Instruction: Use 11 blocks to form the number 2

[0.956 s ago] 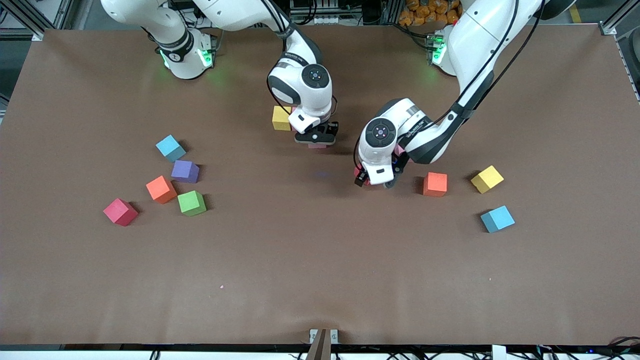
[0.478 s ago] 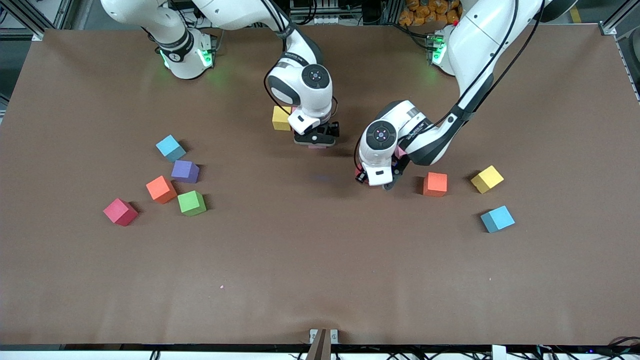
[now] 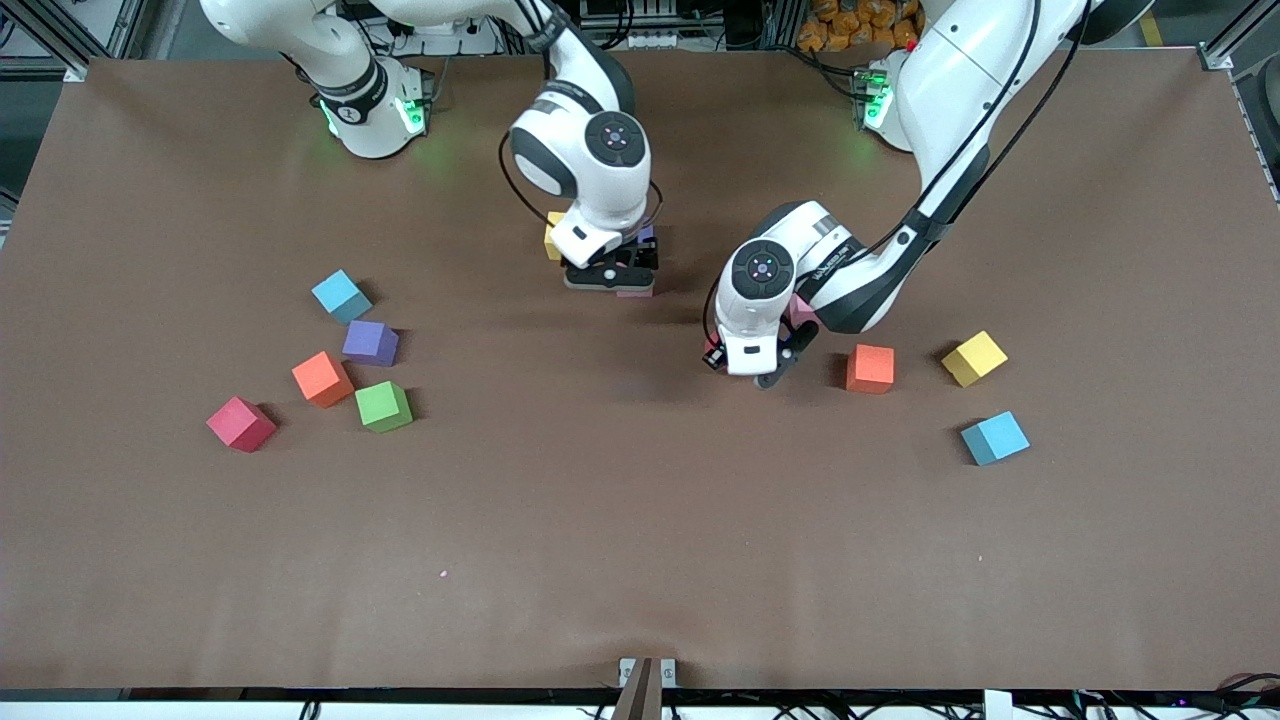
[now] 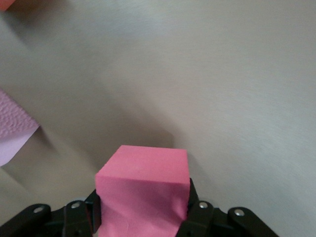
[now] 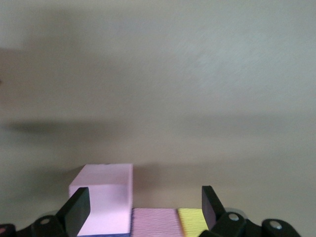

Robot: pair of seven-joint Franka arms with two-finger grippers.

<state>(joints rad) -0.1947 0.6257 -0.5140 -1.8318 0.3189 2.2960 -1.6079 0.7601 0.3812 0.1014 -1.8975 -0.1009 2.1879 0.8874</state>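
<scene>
A matte, square-edged pink cube [image 4: 143, 190] sits pinched in the left hand [image 4: 143, 217].

I look down on a wide table [image 3: 640, 560] covered in a matte brown sheet, lit evenly from above. Aluminium framing [image 3: 1238, 40] edges its corners at the bases' end. A bag of orange items [image 3: 860, 22] sits off the table there, among dark cables. A small metal bracket [image 3: 646, 672] is at the near edge.

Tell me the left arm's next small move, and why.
Probably lift: the left gripper is shut on the deep pink foam cube, low over the brown table. The right gripper stands open above the placed pale pink cube.
</scene>
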